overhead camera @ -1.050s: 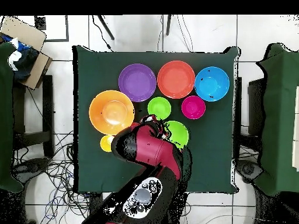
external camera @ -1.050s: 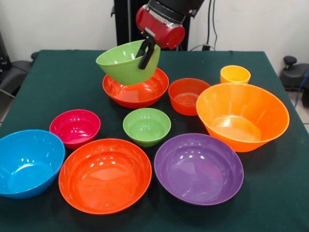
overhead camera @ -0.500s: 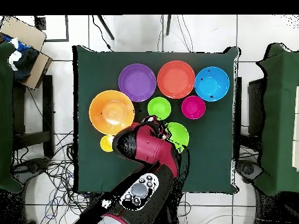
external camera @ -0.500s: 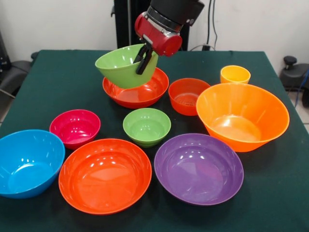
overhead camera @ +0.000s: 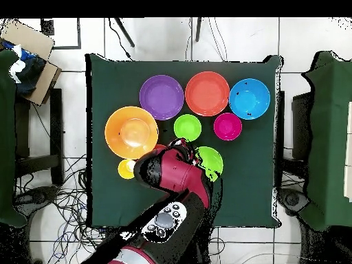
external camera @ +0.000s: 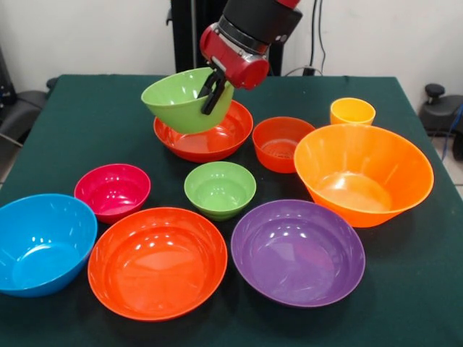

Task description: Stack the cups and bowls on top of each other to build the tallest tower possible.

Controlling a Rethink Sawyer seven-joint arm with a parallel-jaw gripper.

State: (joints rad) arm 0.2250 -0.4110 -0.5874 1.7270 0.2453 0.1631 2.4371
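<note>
The table [external camera: 87,116] is covered in dark green cloth. A lime green bowl [external camera: 177,97] is seen at 12 o'clock, above a red-orange bowl [external camera: 217,137]. The arm [external camera: 242,36] is coloured red and black. A small red-orange bowl [external camera: 282,143] and a yellow-orange cup [external camera: 352,111] are found toward 2 o'clock, a large orange bowl [external camera: 362,173] at 3. A magenta bowl [external camera: 112,190] and a blue bowl [external camera: 40,242] are placed toward 8, a small green bowl [external camera: 219,188] centrally, a wide red-orange bowl [external camera: 157,262] and a purple bowl [external camera: 296,251] toward 6
</note>
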